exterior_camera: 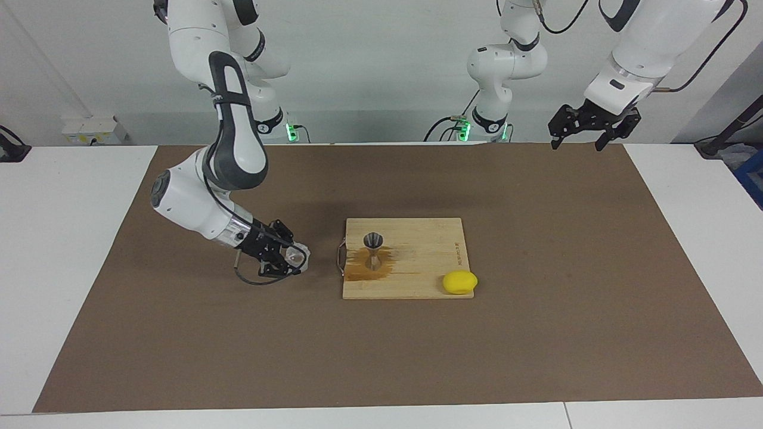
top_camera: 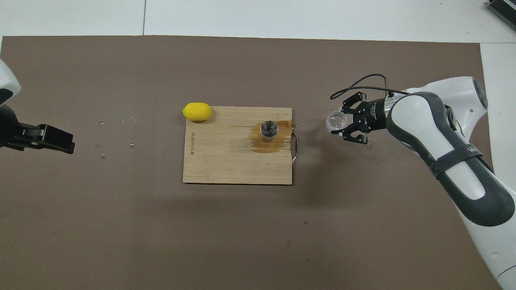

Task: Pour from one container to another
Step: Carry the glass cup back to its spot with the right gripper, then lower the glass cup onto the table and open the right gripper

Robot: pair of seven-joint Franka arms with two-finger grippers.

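Observation:
The clear glass cup [exterior_camera: 296, 255] [top_camera: 335, 120] is between the fingers of my right gripper [exterior_camera: 289, 261] [top_camera: 341, 122]. The gripper is shut on it, low over the brown mat, beside the wooden board's handle toward the right arm's end of the table. The metal jigger [exterior_camera: 374, 249] [top_camera: 269, 130] stands upright on the wooden board [exterior_camera: 429, 250] [top_camera: 225, 161], in a brown wet stain [exterior_camera: 365, 271] [top_camera: 267, 147]. My left gripper [exterior_camera: 579, 142] [top_camera: 48, 139] is open and empty, raised over the mat's edge at the left arm's end, waiting.
A yellow lemon [exterior_camera: 459, 282] [top_camera: 196, 111] lies at the board's corner farthest from the robots, toward the left arm's end. A metal handle [exterior_camera: 340, 257] [top_camera: 295, 147] sticks out of the board's short side. A few small specks [top_camera: 117, 133] lie on the mat.

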